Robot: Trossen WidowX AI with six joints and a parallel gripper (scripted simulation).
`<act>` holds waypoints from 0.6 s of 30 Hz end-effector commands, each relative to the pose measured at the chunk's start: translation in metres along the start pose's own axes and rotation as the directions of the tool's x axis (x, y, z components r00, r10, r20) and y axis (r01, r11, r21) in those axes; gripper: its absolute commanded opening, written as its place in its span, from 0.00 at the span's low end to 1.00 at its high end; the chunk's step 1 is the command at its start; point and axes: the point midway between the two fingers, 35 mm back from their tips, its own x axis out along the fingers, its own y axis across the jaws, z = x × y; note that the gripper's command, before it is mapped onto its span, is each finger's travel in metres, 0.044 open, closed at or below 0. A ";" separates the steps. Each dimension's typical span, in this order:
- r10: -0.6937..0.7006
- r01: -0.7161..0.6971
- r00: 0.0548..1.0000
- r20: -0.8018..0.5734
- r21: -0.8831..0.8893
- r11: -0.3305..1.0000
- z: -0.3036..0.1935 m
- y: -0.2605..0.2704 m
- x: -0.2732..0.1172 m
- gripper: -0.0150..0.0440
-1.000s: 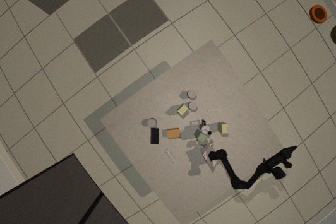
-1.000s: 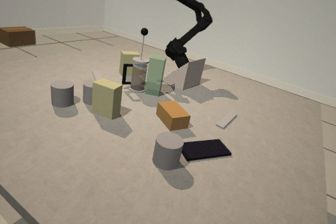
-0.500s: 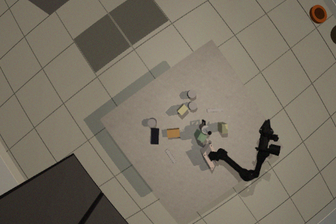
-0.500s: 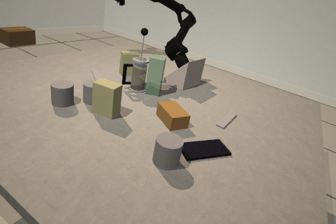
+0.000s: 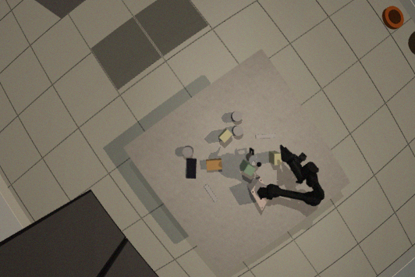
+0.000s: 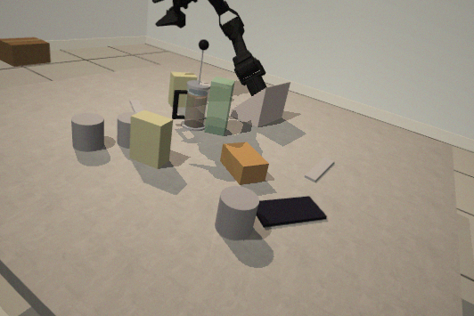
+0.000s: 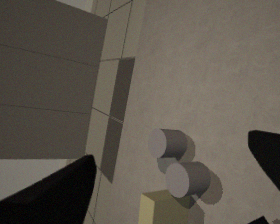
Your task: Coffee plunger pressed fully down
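The coffee press (image 6: 195, 112) (image 5: 253, 158) stands upright, a glass of brown liquid with a black handle. Its black plunger knob (image 6: 203, 44) (image 5: 259, 164) stands high above the lid on a thin bare rod. My gripper (image 6: 156, 12) (image 5: 283, 149) (image 7: 170, 151) is open and empty. It hangs above the height of the knob and off to one side, not touching the press; the fingers stand wide apart in the wrist view. A small black piece at the wrist view's bottom edge may be part of the press; the knob is not visible there.
A green block (image 6: 219, 107) (image 5: 248, 168) stands close beside the press. A yellow block (image 6: 174, 89) (image 5: 275, 158) is behind it. Another yellow block (image 6: 151, 140) (image 5: 225, 136), grey cylinders (image 6: 87, 133) (image 6: 236, 213), an orange block (image 6: 244, 162), a black slab (image 6: 291, 211) and a pale panel (image 6: 273, 104) are around.
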 end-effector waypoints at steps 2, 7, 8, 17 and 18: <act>-0.094 0.062 0.990 -0.104 -0.275 0.959 -0.079 0.018 -0.005 1.00; -0.096 0.052 0.994 -0.054 -0.535 0.844 -0.124 0.028 -0.029 1.00; -0.080 0.044 0.996 -0.037 -0.579 0.814 -0.130 0.030 -0.035 1.00; 0.170 -0.006 0.980 0.102 -0.842 0.539 -0.162 0.053 -0.088 1.00; 0.163 -0.002 0.981 0.102 -0.843 0.537 -0.163 0.051 -0.087 1.00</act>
